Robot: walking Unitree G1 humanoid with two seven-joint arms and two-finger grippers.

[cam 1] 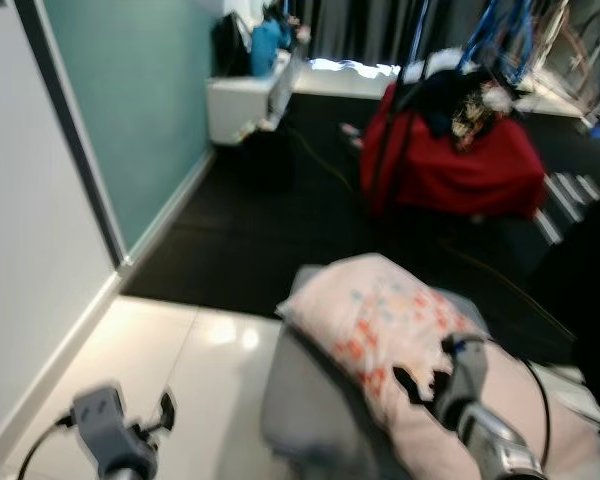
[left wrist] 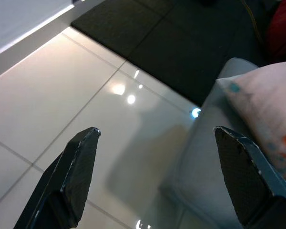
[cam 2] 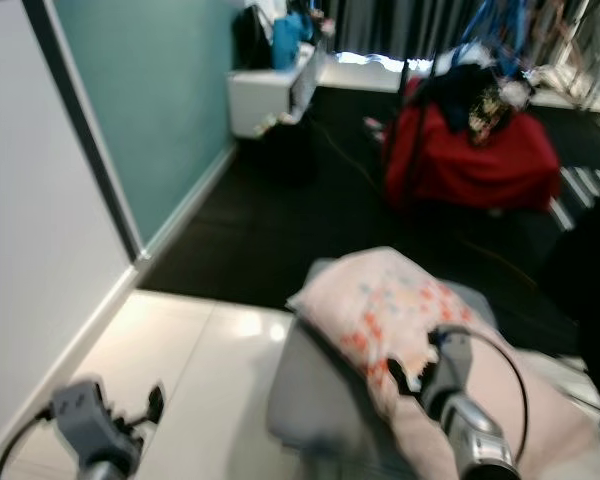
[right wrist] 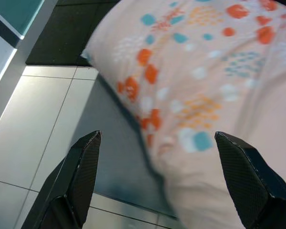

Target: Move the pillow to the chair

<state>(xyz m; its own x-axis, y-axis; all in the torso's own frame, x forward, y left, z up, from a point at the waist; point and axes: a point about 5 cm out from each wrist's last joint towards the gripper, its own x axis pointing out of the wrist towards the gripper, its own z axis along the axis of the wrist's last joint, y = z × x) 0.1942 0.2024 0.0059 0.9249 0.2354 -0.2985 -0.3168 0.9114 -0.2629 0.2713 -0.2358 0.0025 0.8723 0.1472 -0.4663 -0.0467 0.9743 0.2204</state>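
Observation:
A pale pink pillow (cam 1: 400, 330) with orange and blue spots lies on the seat of a grey chair (cam 1: 300, 400), right in front of me. My right gripper (cam 1: 420, 385) hovers over the pillow's near part; in the right wrist view this gripper (right wrist: 156, 138) is open, its two fingers spread above the spotted fabric (right wrist: 205, 71) and the grey seat (right wrist: 114, 152). My left gripper (cam 1: 163, 412) hangs low on the left, over the white tiles. In its wrist view it (left wrist: 155, 131) is open with nothing in it, and the chair's edge (left wrist: 205, 167) is beside it.
Glossy white tiles (cam 1: 150, 370) give way to dark carpet (cam 1: 260, 230) ahead. A red bag (cam 1: 460, 165) piled with clothes stands beyond the chair, a white cabinet (cam 1: 245, 100) by the teal wall (cam 1: 140, 90). A white wall (cam 1: 30, 230) closes the left side.

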